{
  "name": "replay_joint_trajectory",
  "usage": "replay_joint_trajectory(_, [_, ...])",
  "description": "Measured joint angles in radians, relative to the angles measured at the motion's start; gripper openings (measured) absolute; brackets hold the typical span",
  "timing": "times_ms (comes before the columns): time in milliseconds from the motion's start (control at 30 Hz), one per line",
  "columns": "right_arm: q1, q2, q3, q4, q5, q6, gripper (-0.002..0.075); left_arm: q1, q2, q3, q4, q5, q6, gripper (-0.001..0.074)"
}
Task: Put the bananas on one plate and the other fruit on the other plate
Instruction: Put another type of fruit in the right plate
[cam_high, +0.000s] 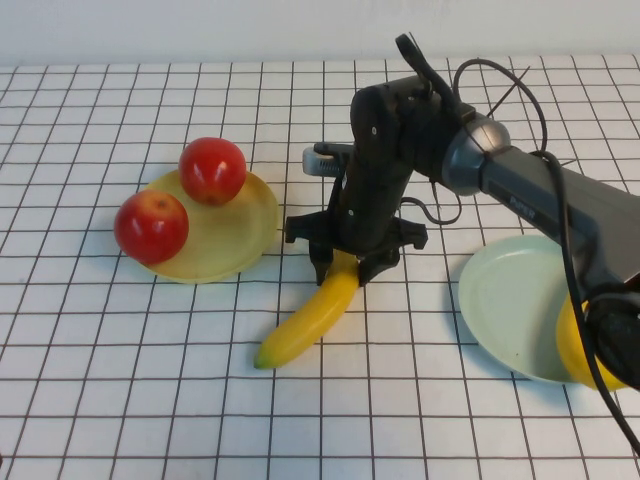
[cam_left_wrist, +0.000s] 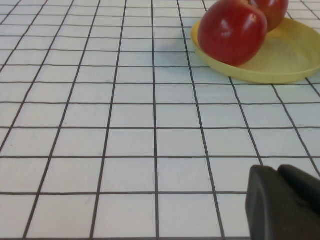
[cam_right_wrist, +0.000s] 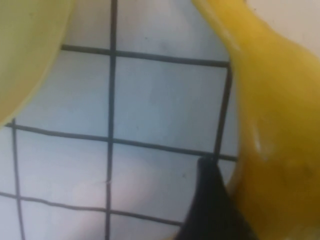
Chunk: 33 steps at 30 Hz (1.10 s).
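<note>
One banana lies on the table in the middle. My right gripper is down over its far end, one finger on each side, closing on it. In the right wrist view a dark finger presses against the banana. A second banana lies on the near edge of the mint-green plate at the right, partly hidden by my right arm. Two red apples sit on the yellow plate at the left. My left gripper shows only in its wrist view, low over the table near that plate, shut and empty.
The table is a white cloth with a black grid. My right arm and its cables reach from the right edge across the mint-green plate to the middle. Open cloth lies in front of the yellow plate and along the near edge.
</note>
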Motion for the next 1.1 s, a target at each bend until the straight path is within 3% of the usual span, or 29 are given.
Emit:
replay_joint_trajectory(100, [0.002, 0.003, 0.000, -0.007, 0.000, -0.029, 0.0321, 0.000, 0.000, 0.000, 0.000, 0.000, 0.000, -0.0004])
replay_joint_trajectory(467, [-0.001, -0.251, 0.023, -0.203, 0.000, -0.146, 0.0318, 0.000, 0.000, 0.000, 0.000, 0.000, 0.000, -0.0004])
replay_joint_trajectory(600, [-0.041, -0.413, 0.167, -0.258, 0.000, -0.158, 0.0318, 0.000, 0.000, 0.000, 0.000, 0.000, 0.000, -0.0004])
replay_joint_trajectory(833, [-0.211, -0.548, 0.534, -0.264, 0.004, -0.182, 0.0318, 0.000, 0.000, 0.000, 0.000, 0.000, 0.000, -0.0004])
replay_joint_trajectory(1100, [-0.291, -0.550, 0.663, -0.221, -0.084, -0.232, 0.0318, 0.000, 0.000, 0.000, 0.000, 0.000, 0.000, -0.0004])
